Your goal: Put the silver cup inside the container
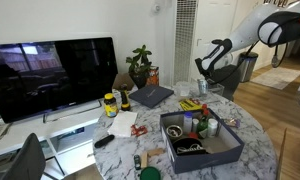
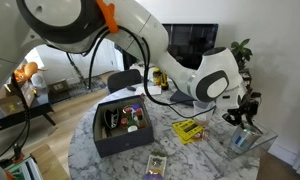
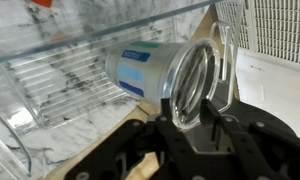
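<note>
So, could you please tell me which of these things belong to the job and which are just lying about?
Job: silver cup, container, pincer.
Lying about: television, plant, yellow-lidded jar.

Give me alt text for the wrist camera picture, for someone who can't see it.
A small silvery metal cup with a blue label is tipped sideways, open rim toward the camera, just above the dark gripper. A clear ribbed tray lies behind it.
</note>
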`<state>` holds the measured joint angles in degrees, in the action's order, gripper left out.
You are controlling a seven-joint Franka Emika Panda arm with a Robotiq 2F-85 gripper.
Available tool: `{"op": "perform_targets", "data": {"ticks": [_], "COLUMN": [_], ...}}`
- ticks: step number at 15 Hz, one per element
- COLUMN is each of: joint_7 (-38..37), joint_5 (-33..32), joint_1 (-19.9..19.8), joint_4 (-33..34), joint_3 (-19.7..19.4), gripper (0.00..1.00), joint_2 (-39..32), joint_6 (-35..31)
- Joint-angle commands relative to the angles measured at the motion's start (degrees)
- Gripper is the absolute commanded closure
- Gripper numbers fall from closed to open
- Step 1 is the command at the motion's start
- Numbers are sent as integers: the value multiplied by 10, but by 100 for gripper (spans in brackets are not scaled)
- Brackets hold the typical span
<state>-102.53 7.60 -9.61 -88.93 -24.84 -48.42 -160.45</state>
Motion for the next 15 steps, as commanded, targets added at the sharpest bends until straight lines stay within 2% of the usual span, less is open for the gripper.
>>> {"op": "perform_targets", "data": {"ticks": [1,3,5,6,9,11,12,13,15], "joint_7": [-4,9,55,102,224,304,347,285,330], "joint_5": [0,-1,-5,-10,-18,-22,-11,-5,-3], "joint_1": [-3,-6,-15,-25,-39,-42,-51,-36,-42], "joint_4": [22,16,-8,-26,-69,-102,-103,-44,-68], "joint_3": [-4,0,17,34,50,50,63,36,45], "gripper": [32,17,3,0,0,0,0,0,0], "joint_2": [0,22,72,110,198,250,264,206,244], "joint_6": [19,15,25,44,71,55,66,61,67]}}
